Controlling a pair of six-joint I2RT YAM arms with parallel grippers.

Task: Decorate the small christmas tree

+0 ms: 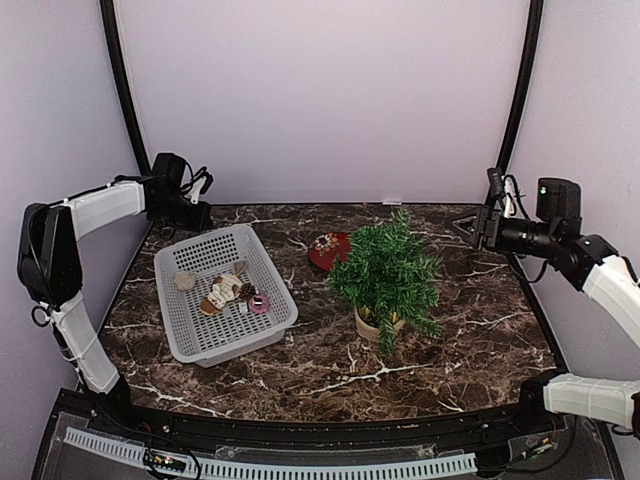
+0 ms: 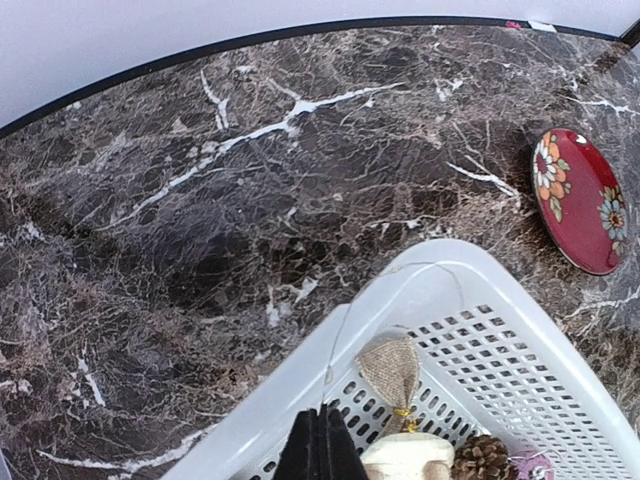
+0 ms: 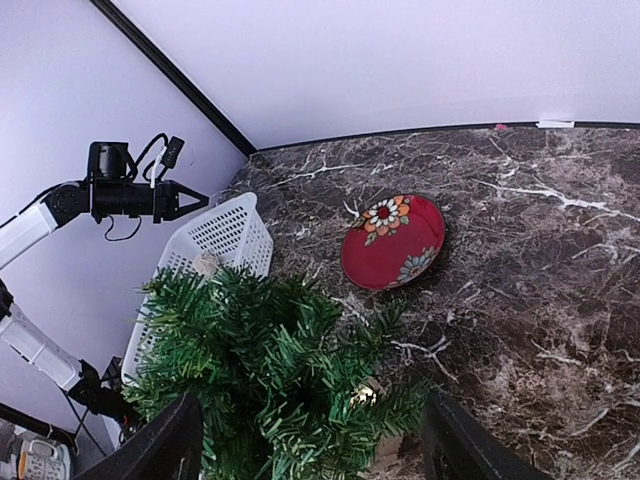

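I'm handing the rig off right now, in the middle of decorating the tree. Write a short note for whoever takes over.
Grippers: the left gripper has its jaws shut on the burlap bag's thread, and hovers over the white basket at its far corner. The right gripper has its jaws open and empty, raised beside the small christmas tree.
Things: the tree stands upright, right of centre. The burlap bag, pine cone and other ornaments lie in the basket. The red plate sits between the basket and the tree, further back.
Done: no ornament visible on the tree.
Left: pick ornaments from the basket and hang them.
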